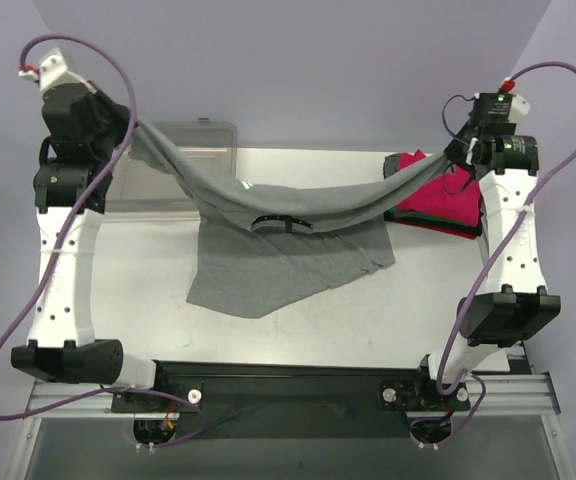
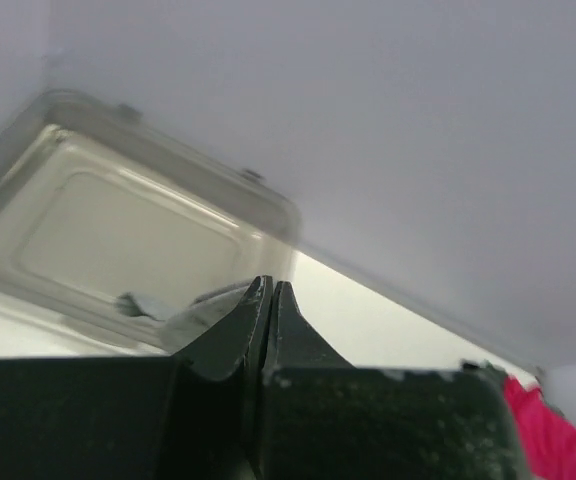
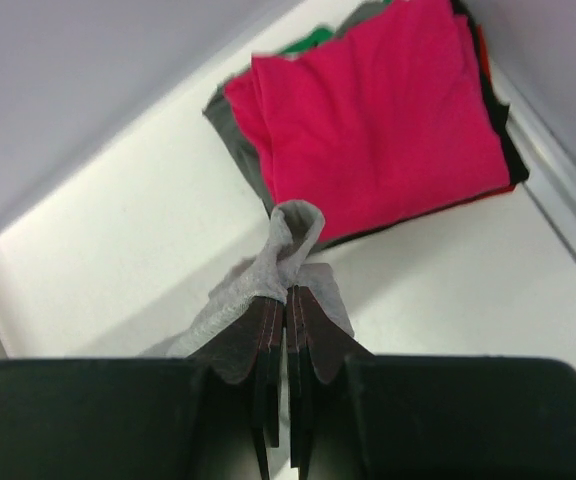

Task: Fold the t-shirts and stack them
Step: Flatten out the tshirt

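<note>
A large heather-grey t-shirt hangs stretched between both raised grippers, its lower part draped on the table. My left gripper is shut on its left end; a bit of grey cloth shows beside the closed jaws in the left wrist view. My right gripper is shut on its right end; a grey cloth tuft sticks out of the jaws. A stack of folded t-shirts lies at the back right, bright pink-red on top, with green, grey and dark edges beneath.
A clear plastic bin sits at the back left of the white table, partly behind the shirt; it also shows in the left wrist view. Grey walls stand behind and at both sides.
</note>
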